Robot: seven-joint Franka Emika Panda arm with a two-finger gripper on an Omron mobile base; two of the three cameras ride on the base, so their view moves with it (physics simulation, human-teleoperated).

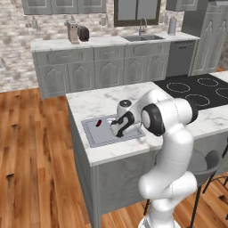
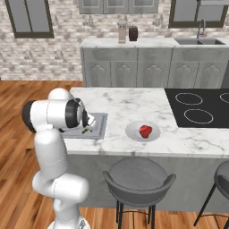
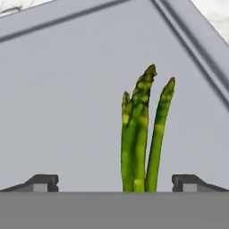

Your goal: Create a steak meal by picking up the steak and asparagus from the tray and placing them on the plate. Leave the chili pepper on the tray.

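The hand (image 3: 114,182) is lowered over the tray (image 1: 95,138), its fingertips (image 3: 42,182) spread wide with the asparagus (image 3: 141,134) lying between them, touched by neither; the hand is released and grasps nothing. The asparagus rests flat on the tray floor near the tray's right rim; in the right base view a short green piece of it (image 2: 85,131) shows just below the wrist. The tray sits at the left end of the counter (image 1: 100,104), close to the front edge. The chili pepper (image 1: 99,122) lies on the tray toward its far left corner, apart from the hand. The steak (image 2: 145,131) rests in the middle of the plate (image 2: 132,133); the plate stands on the counter to the right of the tray, near the front edge, just left of the cooktop (image 2: 199,107).
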